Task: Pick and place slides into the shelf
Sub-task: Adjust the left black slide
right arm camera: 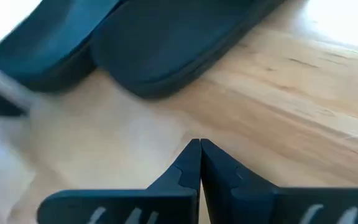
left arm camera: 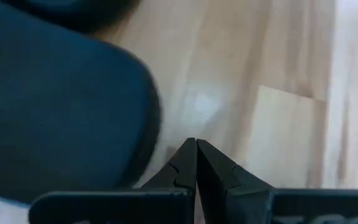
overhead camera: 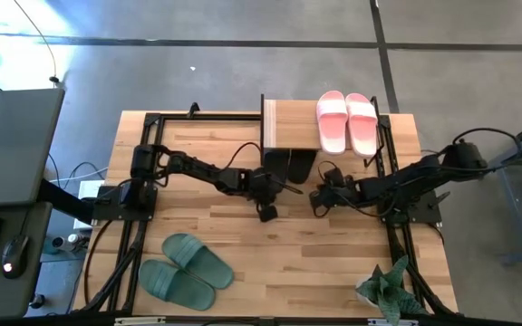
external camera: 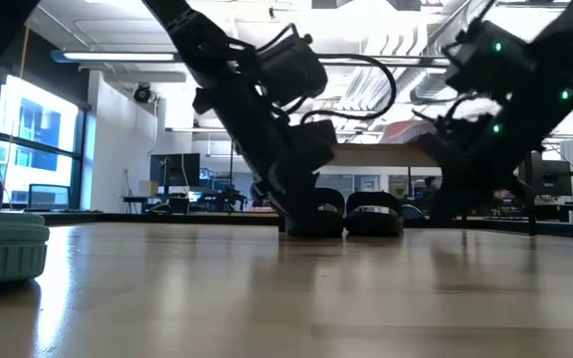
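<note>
Three pairs of slides on the table [overhead camera: 243, 235], all apart. The shelf [overhead camera: 290, 125] sits at the far edge, middle, its plank top only partly bare. Pink pair [overhead camera: 348, 121] lies on top of the shelf, at its right end, side by side, probably staged for later. Dark green pair [overhead camera: 185, 269] sits near-left, well away from both arms, untouched. Black pair [overhead camera: 290, 163] lies together at the shelf's front edge, partly tucked under it, likely the pair now being worked. Left gripper [overhead camera: 267, 213] hangs just in front of the black pair, fingers pinched together, holding nothing. Right gripper [overhead camera: 315, 201] is close by on the other side, also closed and empty; seemingly both are placed to nudge, not grasp.
</note>
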Robot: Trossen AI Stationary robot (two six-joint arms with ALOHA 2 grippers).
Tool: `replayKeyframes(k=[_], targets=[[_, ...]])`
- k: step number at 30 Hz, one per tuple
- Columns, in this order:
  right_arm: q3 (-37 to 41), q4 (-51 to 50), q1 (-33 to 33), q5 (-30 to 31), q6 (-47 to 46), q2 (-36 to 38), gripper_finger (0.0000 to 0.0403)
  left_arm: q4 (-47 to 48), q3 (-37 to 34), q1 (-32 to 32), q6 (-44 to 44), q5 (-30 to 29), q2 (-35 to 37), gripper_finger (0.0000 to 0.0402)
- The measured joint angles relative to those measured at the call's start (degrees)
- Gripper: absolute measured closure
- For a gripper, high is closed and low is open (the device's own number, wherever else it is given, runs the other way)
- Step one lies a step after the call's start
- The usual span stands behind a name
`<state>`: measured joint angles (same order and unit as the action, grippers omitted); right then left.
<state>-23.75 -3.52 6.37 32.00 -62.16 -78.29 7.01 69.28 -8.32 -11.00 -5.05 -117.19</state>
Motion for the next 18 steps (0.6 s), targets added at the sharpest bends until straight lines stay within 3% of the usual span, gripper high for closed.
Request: replayKeyframes(k=[9, 18], targets=[[2.5, 5.4, -3.6, 3.7, -2.1, -0.5, 0.0403, 1.1, 2.3, -0.2, -1.0, -9.6, -1.2, 0.0401], [2.4, 14.9, -7.4, 2.7, -1.0, -5.2, 0.0403, 2.4, 2.3, -3.5, -3.4, -10.1, -1.2, 0.0401]])
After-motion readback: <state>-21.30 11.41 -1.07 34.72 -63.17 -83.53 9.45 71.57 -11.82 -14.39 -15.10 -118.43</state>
